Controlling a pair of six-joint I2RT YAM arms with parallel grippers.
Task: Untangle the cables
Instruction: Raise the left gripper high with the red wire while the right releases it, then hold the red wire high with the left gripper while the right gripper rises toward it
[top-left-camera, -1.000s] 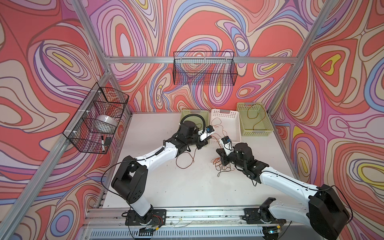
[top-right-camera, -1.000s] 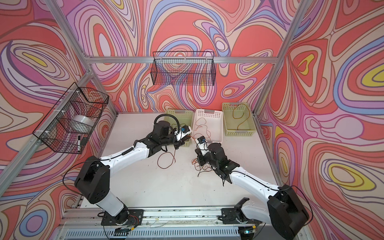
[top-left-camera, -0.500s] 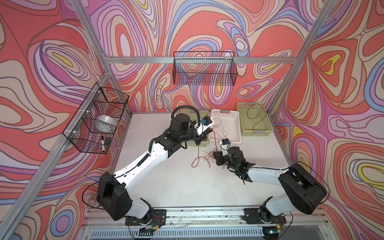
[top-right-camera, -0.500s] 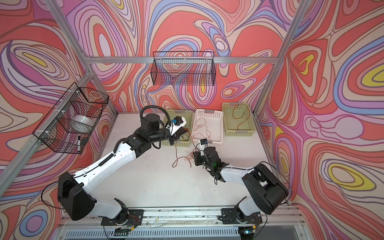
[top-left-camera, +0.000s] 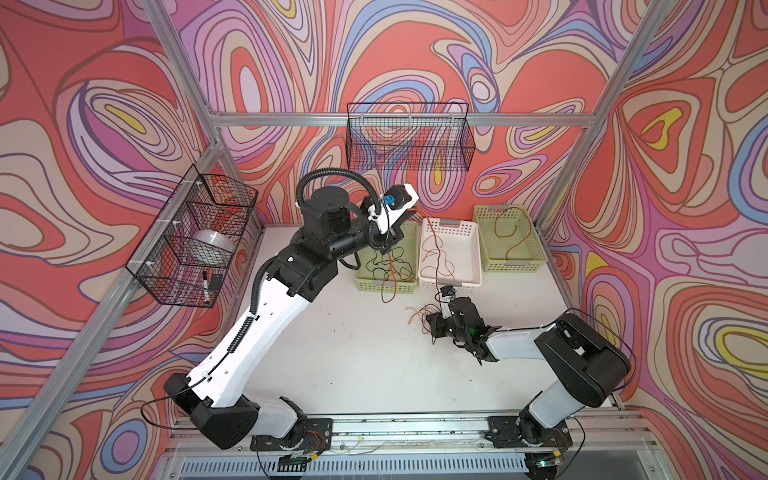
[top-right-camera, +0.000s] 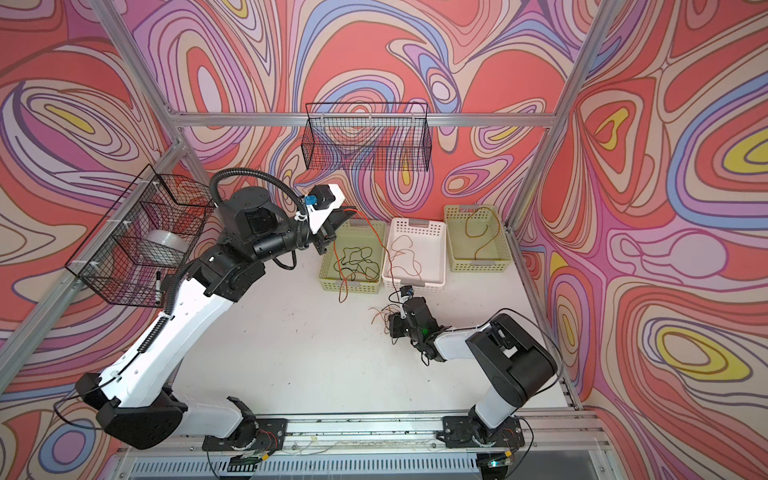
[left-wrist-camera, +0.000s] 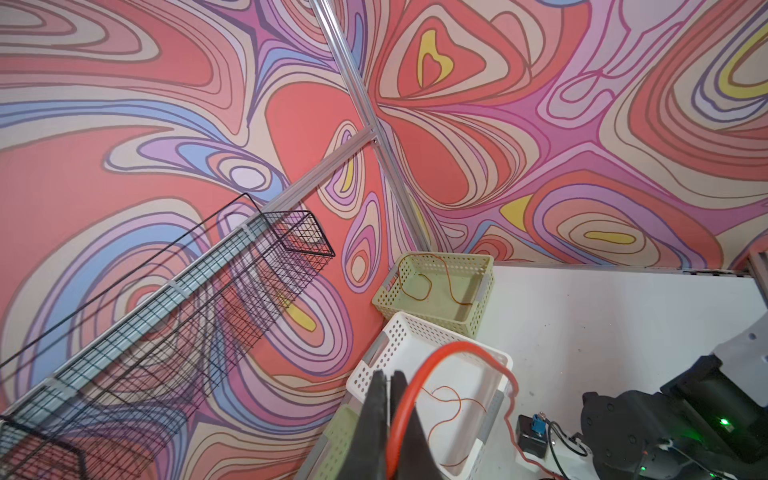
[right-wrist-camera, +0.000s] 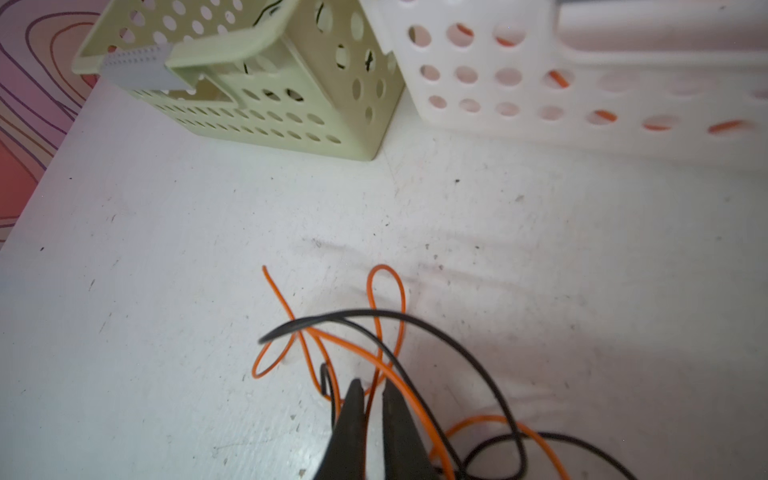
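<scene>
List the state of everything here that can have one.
left gripper, shut on the red cable, raised above the baskets.
red cable, pinched in the fingers, arching down toward the tangle.
right gripper, shut, low at the tangle.
tangle, knotted, lying on the table.
left green basket, holds a dark cable.
white basket, holds a thin orange cable.
right green basket, holds a brown cable.

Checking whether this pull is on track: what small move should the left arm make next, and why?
Probably raise the left gripper slightly higher: it is shut on the orange cable, which runs down across the white basket into the tangle at the right gripper, so more pull may draw it free.
</scene>
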